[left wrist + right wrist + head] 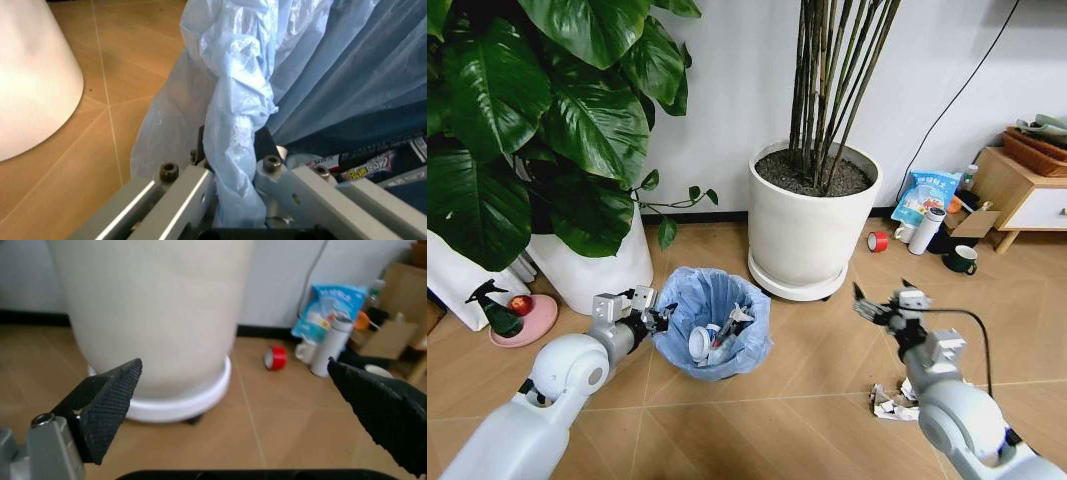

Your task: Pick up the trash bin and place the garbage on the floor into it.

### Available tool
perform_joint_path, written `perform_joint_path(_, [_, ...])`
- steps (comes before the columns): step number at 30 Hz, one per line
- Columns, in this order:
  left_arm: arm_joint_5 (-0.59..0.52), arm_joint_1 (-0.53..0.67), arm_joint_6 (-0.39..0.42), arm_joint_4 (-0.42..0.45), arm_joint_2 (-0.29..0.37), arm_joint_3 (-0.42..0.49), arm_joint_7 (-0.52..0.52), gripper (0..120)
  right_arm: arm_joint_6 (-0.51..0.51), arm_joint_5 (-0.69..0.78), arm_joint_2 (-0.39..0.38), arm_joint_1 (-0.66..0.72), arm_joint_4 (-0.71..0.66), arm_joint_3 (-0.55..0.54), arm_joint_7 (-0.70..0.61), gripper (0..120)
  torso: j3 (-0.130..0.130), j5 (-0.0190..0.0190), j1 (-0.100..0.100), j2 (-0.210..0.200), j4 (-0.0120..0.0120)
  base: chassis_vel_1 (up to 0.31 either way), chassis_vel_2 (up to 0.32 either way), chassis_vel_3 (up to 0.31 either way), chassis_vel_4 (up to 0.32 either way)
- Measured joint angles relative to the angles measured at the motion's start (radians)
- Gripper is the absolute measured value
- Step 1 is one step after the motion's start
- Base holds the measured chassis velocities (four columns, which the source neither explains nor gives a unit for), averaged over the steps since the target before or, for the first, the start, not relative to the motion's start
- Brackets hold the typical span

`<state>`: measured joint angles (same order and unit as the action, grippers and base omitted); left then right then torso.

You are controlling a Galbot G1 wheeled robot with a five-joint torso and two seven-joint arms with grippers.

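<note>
The trash bin (712, 322), lined with a crinkled light-blue bag, is on the floor (817, 350) between the two white pots. My left gripper (653, 311) is shut on its near-left rim. In the left wrist view the fingers (200, 146) pinch the bunched bag (233, 120) at the rim. Inside the bin lie a white disc (701, 343) and other litter. Crumpled white paper garbage (888, 403) lies on the floor beside my right arm. My right gripper (880, 296) hovers open to the right of the bin, its black pads (107, 402) wide apart with nothing between them.
A large white plant pot (812, 228) stands just behind the bin, and another (592, 268) stands at the left. A green spray bottle (495, 310) and a pink dish (527, 320) sit far left. Red tape (878, 241), a blue snack bag (925, 195), a mug (962, 260) and a wooden cabinet (1027, 190) crowd the back right.
</note>
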<state>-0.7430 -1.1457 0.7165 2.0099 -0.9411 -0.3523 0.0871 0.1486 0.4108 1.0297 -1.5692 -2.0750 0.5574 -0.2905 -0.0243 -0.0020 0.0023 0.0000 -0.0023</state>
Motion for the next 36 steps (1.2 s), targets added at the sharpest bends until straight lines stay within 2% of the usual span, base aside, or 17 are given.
perform_joint_path(2, [0.002,-0.003,-0.001,0.003,-0.003,-0.001,0.000,0,-0.034,-0.052,0.070,-0.031,0.061,0.050,0.036,100,0.000,-0.0004,0.000,0.000,-0.0003,0.000,0.000,0.000,0.000])
perform_joint_path(5, [0.004,-0.012,-0.003,0.010,-0.005,-0.004,0.000,0,-0.063,-0.085,0.172,-0.049,0.141,0.099,0.048,100,0.000,0.0009,0.000,0.000,-0.0004,0.000,0.000,0.000,0.000])
perform_joint_path(6, [0.004,-0.012,-0.003,0.010,-0.005,-0.004,0.000,0,-0.063,-0.085,0.172,-0.049,0.141,0.099,0.048,100,0.000,0.0009,0.000,0.000,-0.0004,0.000,0.000,0.000,0.000])
perform_joint_path(9, [-0.001,-0.015,-0.003,0.022,-0.005,-0.003,0.007,0,-0.083,-0.112,0.255,-0.082,0.206,0.162,0.044,100,0.000,0.0001,0.000,0.000,-0.0004,0.000,0.000,0.000,0.000])
perform_joint_path(18, [-0.003,-0.016,-0.003,0.027,-0.016,0.008,0.016,0,-0.093,-0.121,0.358,-0.090,0.299,0.204,-0.008,100,0.000,0.0001,0.000,0.000,-0.0002,0.000,0.000,0.000,0.000])
perform_joint_path(25, [-0.001,-0.021,-0.003,0.027,-0.015,0.011,0.016,0,-0.165,-0.160,0.371,-0.083,0.406,0.251,0.096,100,0.000,0.0003,0.000,0.000,-0.0003,0.000,0.000,0.000,0.000])
perform_joint_path(36, [-0.001,-0.030,-0.001,0.037,-0.010,0.017,0.019,0,-0.222,-0.162,0.331,-0.054,0.537,0.286,0.254,100,0.000,0.0002,0.000,0.000,-0.0003,0.000,0.000,0.000,0.000])
